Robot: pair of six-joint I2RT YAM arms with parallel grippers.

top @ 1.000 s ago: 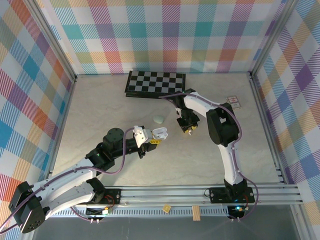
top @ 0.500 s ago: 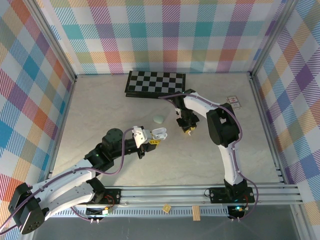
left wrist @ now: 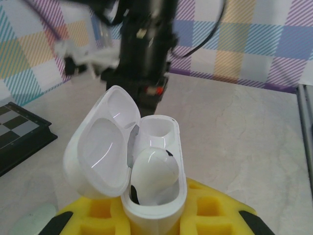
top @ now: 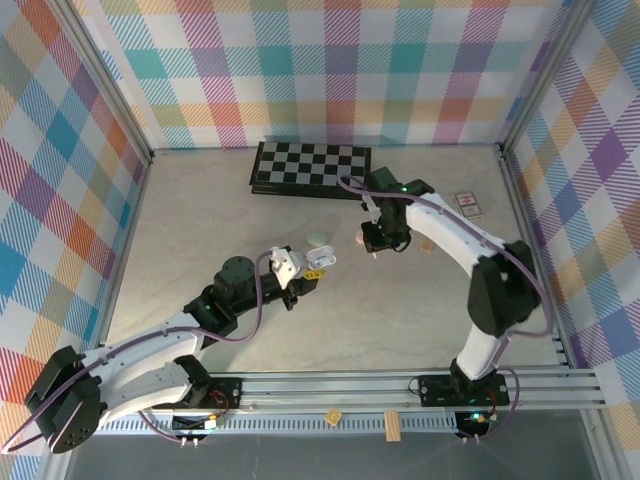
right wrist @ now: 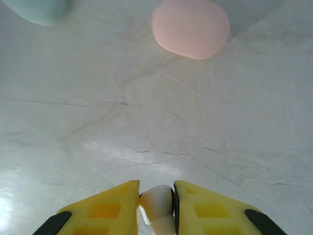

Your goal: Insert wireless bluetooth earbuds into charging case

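Mid-table, left end effector (top: 312,272) grips glossy open case (left wrist: 146,171); right end effector (right wrist: 156,195) seemingly pinches white earbud (right wrist: 157,208).

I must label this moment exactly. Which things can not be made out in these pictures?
Right wrist view: white earbud cut off by the bottom edge between the fingers; mint case cut off by the top edge.
Left wrist view: right arm blurred behind the open white case.
Top view: case contents too small.

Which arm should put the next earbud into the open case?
Right. The right jaws pinch a white earbud; the left jaws only hold the open white case, which has one socket empty.
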